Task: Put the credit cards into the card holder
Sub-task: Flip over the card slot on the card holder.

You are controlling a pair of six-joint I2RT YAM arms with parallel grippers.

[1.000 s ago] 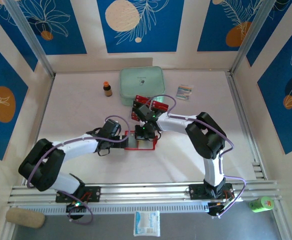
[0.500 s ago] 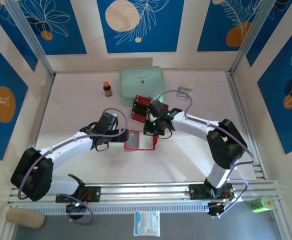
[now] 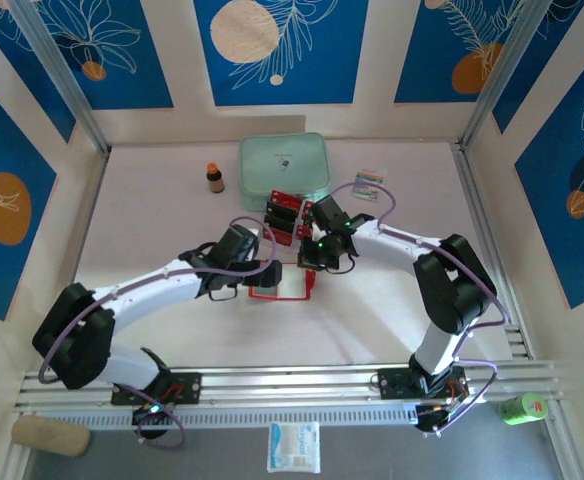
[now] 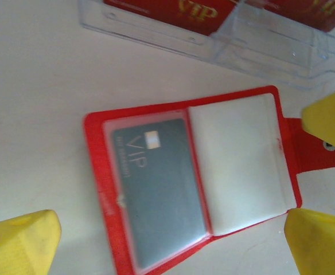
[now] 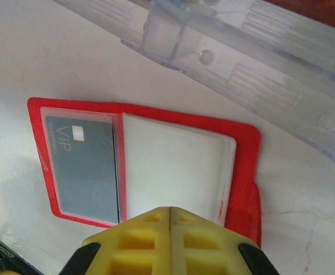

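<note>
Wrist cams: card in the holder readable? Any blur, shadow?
Left wrist: VIP on the grey card in the card holder reads fine; yellow fingertips blur at frame edges. Right wrist: legible too, shadow on the table beside the holder.

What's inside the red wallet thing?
The open card holder has one grey-green card marked VIP inside a clear pocket. The clasp-side pocket looks pale and empty. Anything lying underneath those pockets is covered, so I cannot tell.

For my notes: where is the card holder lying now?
In the top view, the open card holder lies near the middle of the table, just on the near side of the credit cards, toward the arm bases.
</note>
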